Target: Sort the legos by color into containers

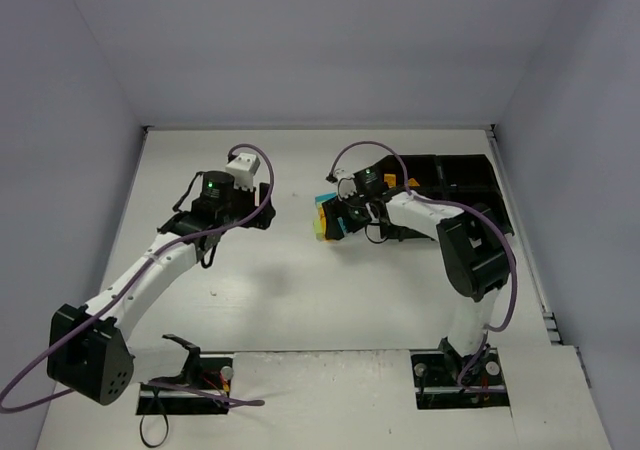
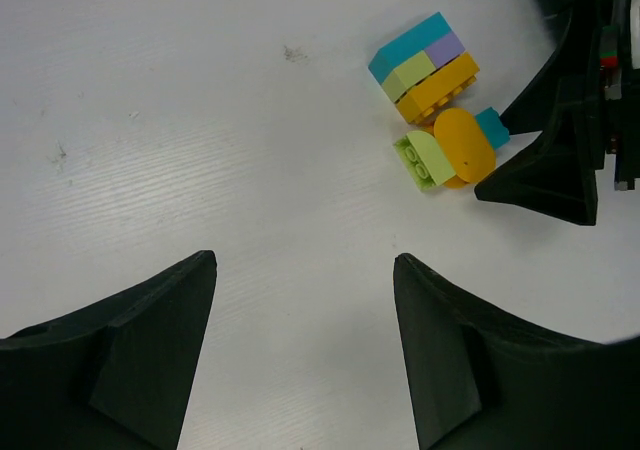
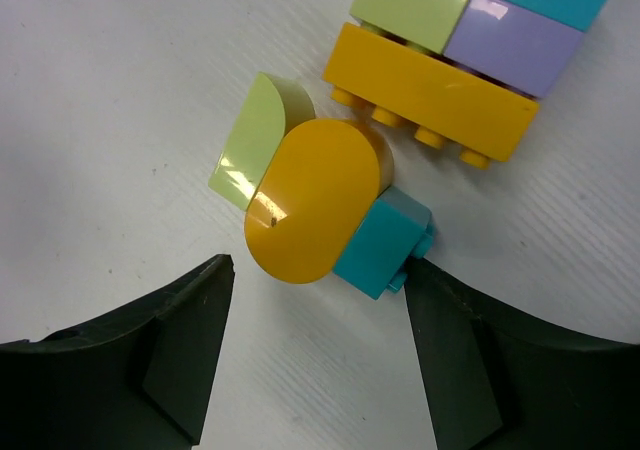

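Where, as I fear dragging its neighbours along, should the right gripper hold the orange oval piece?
Along its length, on the free rounded ends of the orange oval, coming straight down. It seems to sit between the green brick and cyan brick flanking it, so the open right gripper should pinch clear of them. Whether the three are joined I cannot tell.

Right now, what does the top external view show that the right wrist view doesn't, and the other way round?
Only top external: the black divided plastic tray at the far right, behind the right arm, and the left arm.
Only right wrist: an orange oval plastic piece lying between a yellow-green rounded brick and a small cyan brick, just ahead of the open right fingers, with nothing between them.
Both: the joined block of cyan, purple, yellow-green and orange bricks on the white table.
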`<action>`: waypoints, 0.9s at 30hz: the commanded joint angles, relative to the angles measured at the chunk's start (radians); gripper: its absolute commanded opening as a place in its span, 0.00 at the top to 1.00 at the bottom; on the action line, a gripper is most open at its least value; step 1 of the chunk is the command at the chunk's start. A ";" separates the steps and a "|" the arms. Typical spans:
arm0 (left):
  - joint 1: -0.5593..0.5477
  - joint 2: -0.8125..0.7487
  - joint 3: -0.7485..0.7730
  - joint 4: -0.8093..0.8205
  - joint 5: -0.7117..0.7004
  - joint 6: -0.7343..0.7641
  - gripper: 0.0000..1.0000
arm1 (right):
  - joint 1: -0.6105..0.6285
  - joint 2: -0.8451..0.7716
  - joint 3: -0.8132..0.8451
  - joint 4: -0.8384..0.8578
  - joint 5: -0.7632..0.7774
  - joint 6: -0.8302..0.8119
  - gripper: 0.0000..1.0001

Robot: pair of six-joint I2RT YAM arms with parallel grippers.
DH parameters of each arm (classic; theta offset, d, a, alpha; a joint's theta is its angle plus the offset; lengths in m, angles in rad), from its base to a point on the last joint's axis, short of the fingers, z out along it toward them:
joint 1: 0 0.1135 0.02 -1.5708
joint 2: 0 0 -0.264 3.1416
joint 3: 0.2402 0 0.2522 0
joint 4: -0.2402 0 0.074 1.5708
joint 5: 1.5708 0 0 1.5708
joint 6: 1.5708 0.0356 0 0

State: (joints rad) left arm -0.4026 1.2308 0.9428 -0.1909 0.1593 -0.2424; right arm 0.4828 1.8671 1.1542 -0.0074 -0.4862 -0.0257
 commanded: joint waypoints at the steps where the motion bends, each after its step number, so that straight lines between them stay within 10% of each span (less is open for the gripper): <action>1: 0.008 -0.030 -0.010 0.025 -0.004 -0.014 0.35 | 0.049 0.001 0.032 0.089 0.021 -0.008 0.34; 12: 0.008 0.022 -0.013 0.044 0.037 -0.071 0.35 | 0.227 0.010 -0.031 0.152 0.063 -0.008 0.35; 27: -0.001 0.236 0.188 -0.113 0.137 -0.171 0.31 | 0.166 -0.219 -0.174 0.132 0.156 0.026 0.36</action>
State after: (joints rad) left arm -0.4026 1.4689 1.0607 -0.2878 0.2676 -0.3260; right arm 0.6701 1.7454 0.9928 0.1097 -0.3756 -0.0204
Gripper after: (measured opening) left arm 0.681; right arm 0.648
